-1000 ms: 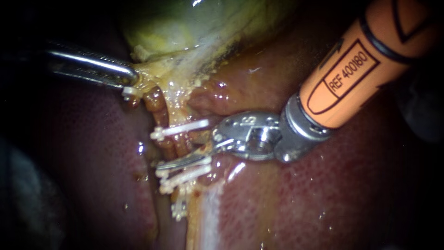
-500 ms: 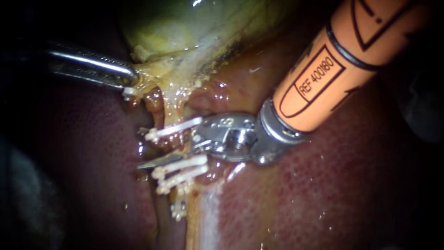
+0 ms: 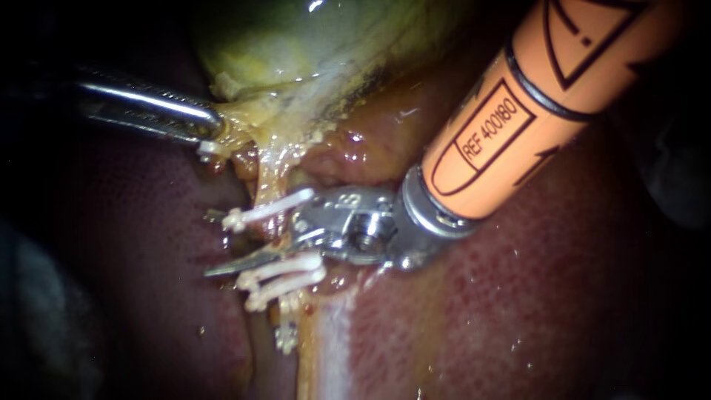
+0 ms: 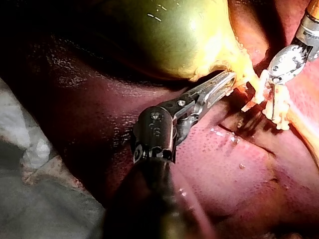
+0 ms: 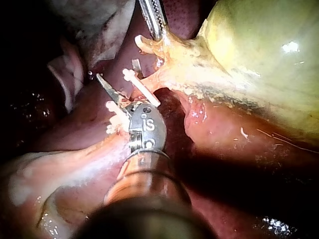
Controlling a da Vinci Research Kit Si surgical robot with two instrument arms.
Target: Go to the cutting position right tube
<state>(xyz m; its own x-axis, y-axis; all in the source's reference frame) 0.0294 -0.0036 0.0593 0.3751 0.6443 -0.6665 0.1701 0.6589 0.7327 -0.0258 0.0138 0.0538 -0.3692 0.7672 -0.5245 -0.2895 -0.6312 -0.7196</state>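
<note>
Tube [image 3: 275, 235] between white clips [image 3: 268, 209], blades of right instrument [image 3: 248, 259] seemingly astride it

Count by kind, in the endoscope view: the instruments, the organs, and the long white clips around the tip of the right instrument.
Instruments: 2, left instrument and right instrument
White clips: 3
Organs: 2, gallbladder and liver
Total: 7

Left instrument [image 3: 213, 127]: shaft enters from 9 o'clock, end effector points toward 4 o'clock, jaws clamped on tissue [image 3: 228, 138]. Right instrument [image 3: 222, 244]: orange shaft enters from 1 o'clock, wrist bent, blades apart, pointing toward 8 o'clock.
</note>
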